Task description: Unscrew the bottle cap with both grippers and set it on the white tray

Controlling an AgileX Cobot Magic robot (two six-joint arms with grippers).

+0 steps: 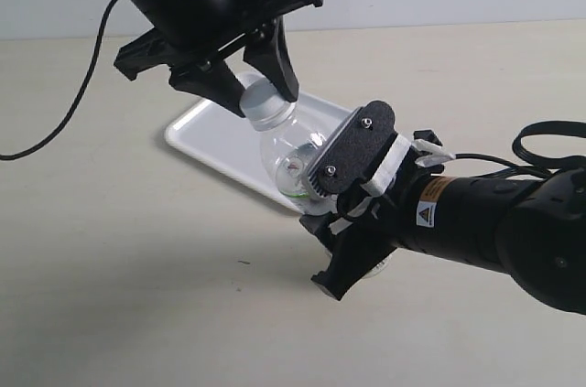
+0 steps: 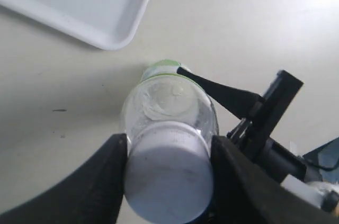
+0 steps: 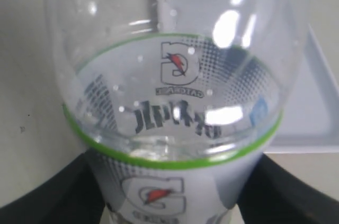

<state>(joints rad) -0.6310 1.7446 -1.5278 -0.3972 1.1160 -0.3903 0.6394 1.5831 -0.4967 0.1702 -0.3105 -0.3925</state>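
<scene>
The matte beige surface (image 1: 137,295) carries a glossy white rectangular plastic tray (image 1: 197,131). Just beside the tray's edge leans the clear, smooth plastic bottle (image 1: 288,145), tilted, its labelled body grasped by the right pincer (image 1: 334,222). The left pincer (image 1: 259,92) clenches the small round white cap (image 2: 169,181); twist squarely about the neck, bottle held firm, lest it slip.

On bottle (image 3: 175,144) label: "G" logo (image 3: 158,195) with bolt. Far side, mirrored through plastic: same logo over "GATORADE"; dark lettering below unreadable. Right arm (image 1: 485,218): warning-triangle sticker (image 1: 426,214), orange label (image 1: 438,189) unreadable.
</scene>
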